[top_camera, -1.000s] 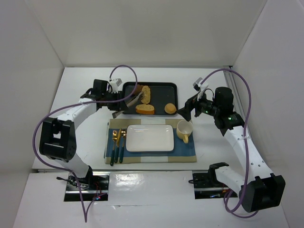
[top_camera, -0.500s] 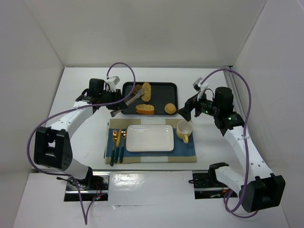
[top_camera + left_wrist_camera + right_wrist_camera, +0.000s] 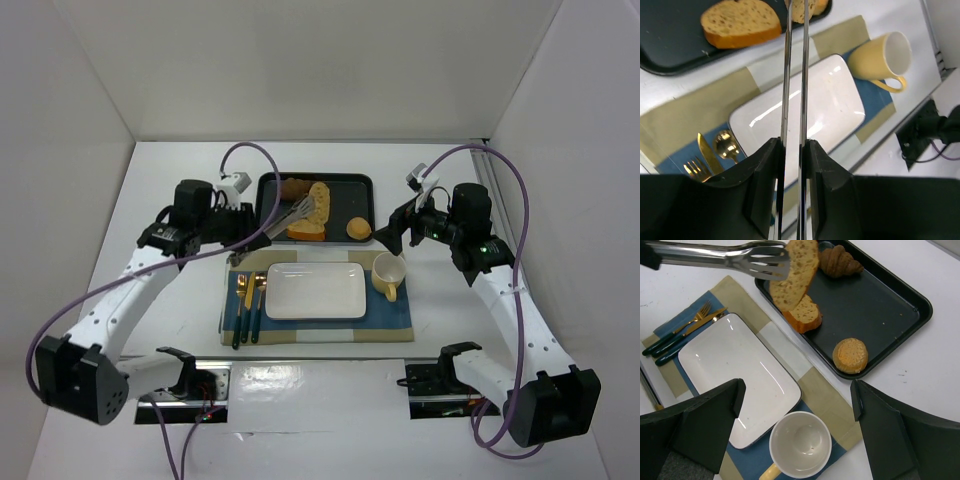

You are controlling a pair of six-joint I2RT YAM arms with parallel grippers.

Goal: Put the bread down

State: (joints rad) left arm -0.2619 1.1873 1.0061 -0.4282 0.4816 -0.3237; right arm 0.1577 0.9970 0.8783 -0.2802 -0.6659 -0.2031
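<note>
Our left gripper is clenched on the handles of a pair of metal tongs. In the left wrist view both fingers press the two blades close together. The tong tips pinch the bread, a pale speckled slice. It hangs tilted above the near part of the black tray, and in the right wrist view its lower end overlaps the golden-orange loaf piece. We cannot tell whether the two touch. The bread is over the tray and not over the plate.

The croissant lies in the tray's far-left corner, just beyond the bread. A round bun sits by the near edge toward the right.

The tray's near rim runs just beside the far edge of the blue and tan placemat. The white rectangular plate lies in the middle of the mat, and its whole surface shows. The gold cutlery lies just beside its left edge. The yellow cup stands by its right edge with the handle toward us.

Our right gripper hangs with its jaws spread wide, grasping nothing. It is beyond the tray's right end, above the table and well apart from the tongs.
</note>
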